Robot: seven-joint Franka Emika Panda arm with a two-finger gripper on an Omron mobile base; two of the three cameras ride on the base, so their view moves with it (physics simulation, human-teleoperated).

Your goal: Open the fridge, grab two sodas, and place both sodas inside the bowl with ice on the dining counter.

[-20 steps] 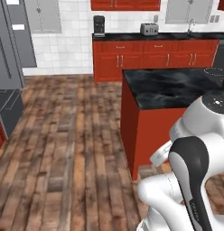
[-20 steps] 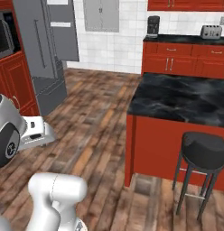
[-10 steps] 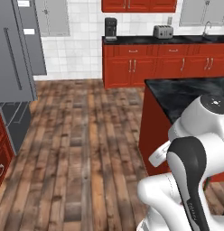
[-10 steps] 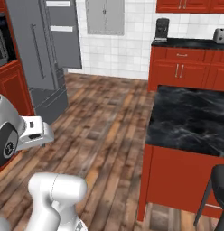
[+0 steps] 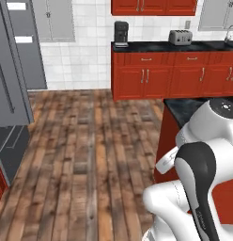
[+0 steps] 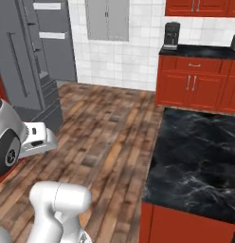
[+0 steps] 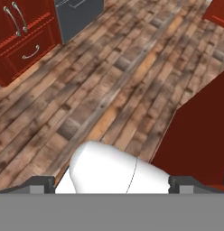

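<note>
Your gripper (image 7: 112, 184) hangs wide open over the wooden floor (image 7: 109, 81), holding nothing. The grey fridge (image 6: 29, 61), one door open, stands well apart at the far left. The dining counter (image 6: 195, 161) with its black marble top sits close on your right.

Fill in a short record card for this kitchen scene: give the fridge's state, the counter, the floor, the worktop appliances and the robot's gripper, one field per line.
fridge: tall matte grey fridge, one door open, vertical bar handle facing the room
dining counter: island with black white-veined marble top and red panel sides, right of the robot
floor: brown wood planks
appliances: black coffee maker and silver toaster on the far red cabinets' worktop
gripper: two dark fingertips wide apart, nothing held, pointed at the floor
</note>
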